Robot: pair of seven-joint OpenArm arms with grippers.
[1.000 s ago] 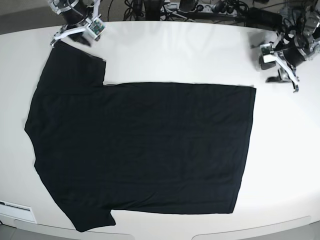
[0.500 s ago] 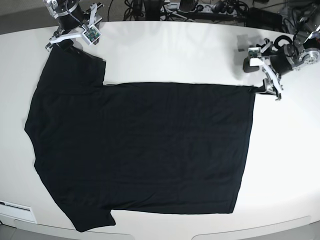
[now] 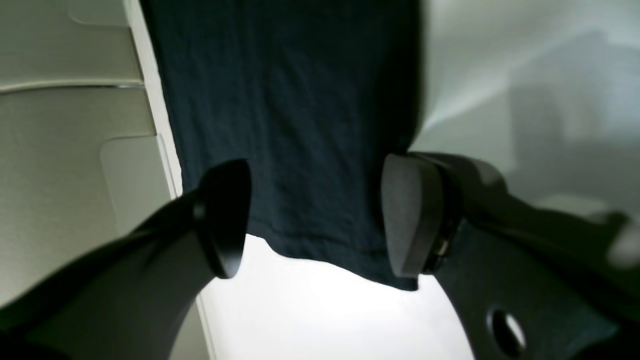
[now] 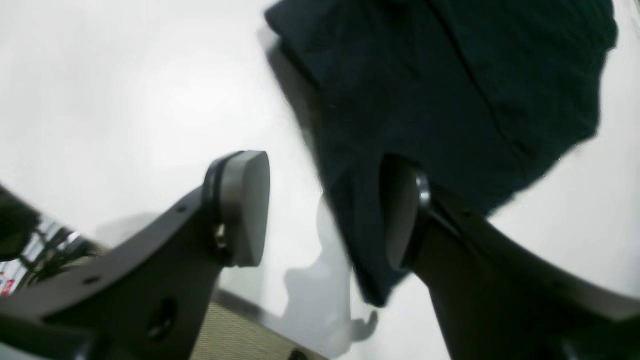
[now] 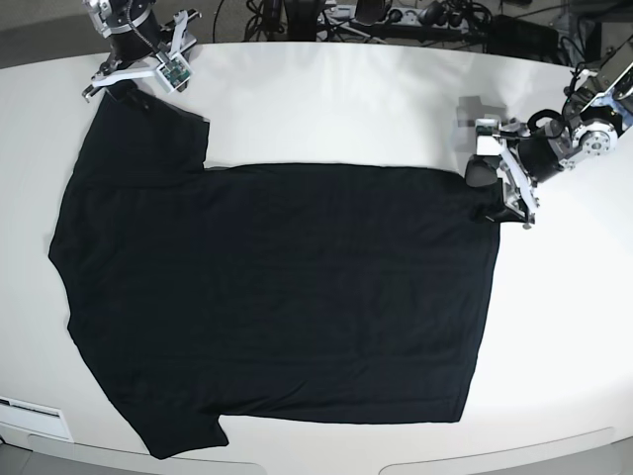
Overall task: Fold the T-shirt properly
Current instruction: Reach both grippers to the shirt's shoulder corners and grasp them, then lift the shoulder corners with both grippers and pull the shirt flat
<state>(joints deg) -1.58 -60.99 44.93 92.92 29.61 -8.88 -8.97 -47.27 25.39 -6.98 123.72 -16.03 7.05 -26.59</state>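
On the white table (image 5: 346, 109), your left gripper (image 5: 495, 193) reaches low over the T-shirt (image 5: 287, 297) hem corner, jaws spread. Your right gripper (image 5: 129, 79) (also spread) straddles the sleeve edge.

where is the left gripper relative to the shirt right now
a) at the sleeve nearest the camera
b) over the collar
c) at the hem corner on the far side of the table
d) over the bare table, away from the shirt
c: the left gripper sits at the shirt's far hem corner, and the left wrist view shows its open jaws straddling that corner.
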